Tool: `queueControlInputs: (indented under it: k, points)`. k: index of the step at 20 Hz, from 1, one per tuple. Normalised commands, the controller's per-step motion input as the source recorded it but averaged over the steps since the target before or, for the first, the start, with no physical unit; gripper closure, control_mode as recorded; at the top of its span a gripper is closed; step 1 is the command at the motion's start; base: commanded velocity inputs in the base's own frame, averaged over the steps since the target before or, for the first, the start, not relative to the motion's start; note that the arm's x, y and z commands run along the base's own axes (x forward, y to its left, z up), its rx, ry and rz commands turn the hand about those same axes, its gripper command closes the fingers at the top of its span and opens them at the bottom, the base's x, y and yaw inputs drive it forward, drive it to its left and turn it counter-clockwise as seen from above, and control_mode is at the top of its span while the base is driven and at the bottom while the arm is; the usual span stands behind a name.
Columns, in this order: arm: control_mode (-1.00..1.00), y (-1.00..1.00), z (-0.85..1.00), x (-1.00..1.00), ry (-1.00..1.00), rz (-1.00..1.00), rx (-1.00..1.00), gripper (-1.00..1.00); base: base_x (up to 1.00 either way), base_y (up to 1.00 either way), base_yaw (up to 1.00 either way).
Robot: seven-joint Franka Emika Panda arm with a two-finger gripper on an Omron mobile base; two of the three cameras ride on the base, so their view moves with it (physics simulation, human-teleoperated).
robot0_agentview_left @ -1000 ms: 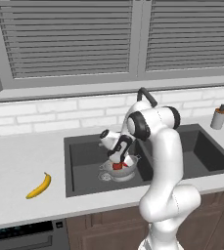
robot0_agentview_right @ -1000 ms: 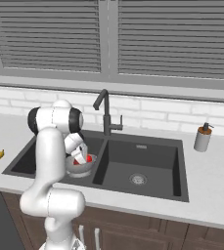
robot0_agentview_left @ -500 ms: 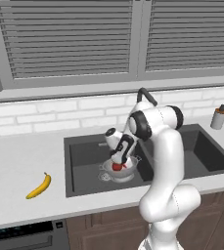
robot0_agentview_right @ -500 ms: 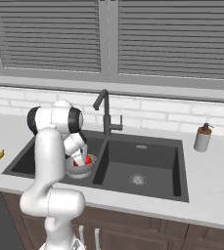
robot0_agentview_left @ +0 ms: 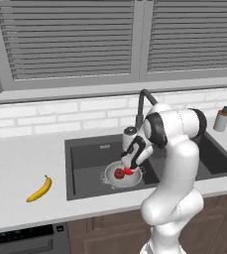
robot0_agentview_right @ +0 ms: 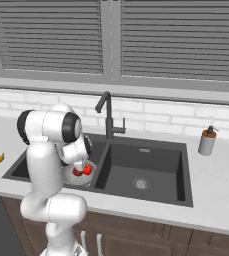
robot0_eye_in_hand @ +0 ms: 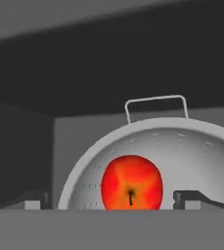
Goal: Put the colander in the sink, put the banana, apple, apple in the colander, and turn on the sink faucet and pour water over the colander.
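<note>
Hand view: apple (robot0_eye_in_hand: 131, 182) between parted fingers (robot0_eye_in_hand: 36, 199) (untouched).

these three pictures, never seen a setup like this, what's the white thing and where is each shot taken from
The white thing is a robot arm in a simulated kitchen. Two pictures come from cameras on its base, behind it to the left and right. The third looks along its gripper.

The gripper hangs open over a colander in the left basin of the dark sink. It holds nothing. Two apples lie in the colander, a bright red apple and a darker apple. A banana lies on the counter, left of the sink. The faucet shows no water.
</note>
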Motion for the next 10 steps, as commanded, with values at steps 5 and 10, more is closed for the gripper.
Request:
queueControlInputs:
  k: [5,10]
  points:
    - [-1.0,0.03,0.36,-0.99,-0.47,-0.29,0.23,-1.0,0.0,0.0,0.0]
    - [-1.0,0.47,0.86,-0.96,-0.5,-0.19,0.17,-1.0,0.0,0.0,0.0]
